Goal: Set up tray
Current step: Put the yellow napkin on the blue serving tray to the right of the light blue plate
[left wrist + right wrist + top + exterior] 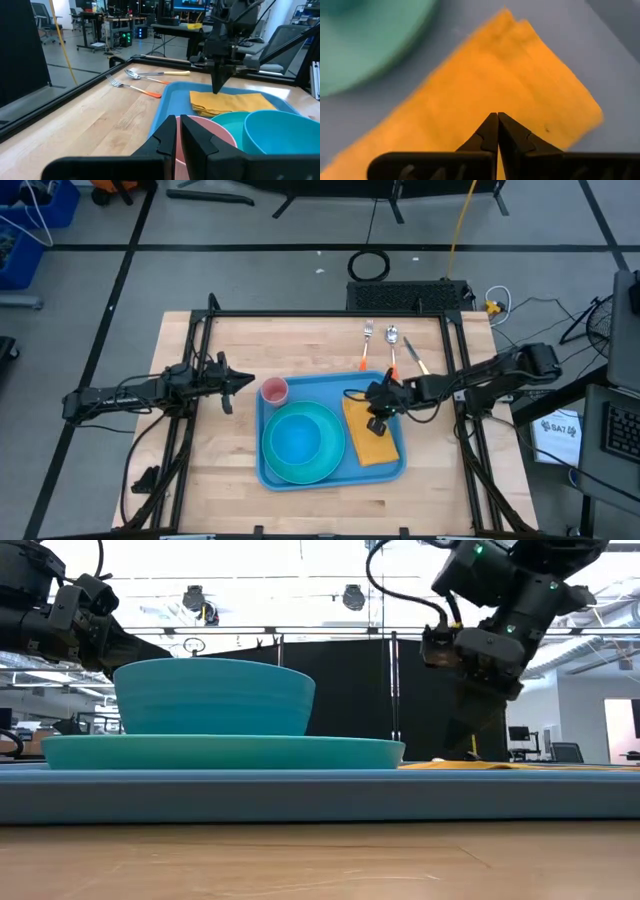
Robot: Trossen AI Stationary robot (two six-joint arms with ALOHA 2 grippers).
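The blue tray (pixel 322 385) lies flat on the wooden table. On it rest a turquoise plate (pixel 220 752) with a turquoise bowl (pixel 296 442) standing on it, a pink cup (pixel 274 391) at the far left corner, and a folded yellow napkin (pixel 375 442) lying flat along the right side. My right gripper (pixel 378 420) is shut and points down over the napkin's far part (pixel 520 75). My left gripper (pixel 248 383) is shut and hovers level just left of the pink cup (pixel 220 131). My right gripper's shut fingertips (pixel 218 89) come from above, pointing down at the far part of the napkin (pixel 225 100). I cannot tell whether they touch it. The napkin lies flat on the tray.
A fork (pixel 367 340) with an orange handle and a spoon (pixel 393 336) lie on the bare wood beyond the tray's far right corner, also seen as the fork (pixel 132 86) and spoon (pixel 150 74). Black frame rails run along the table's left, right and far sides.
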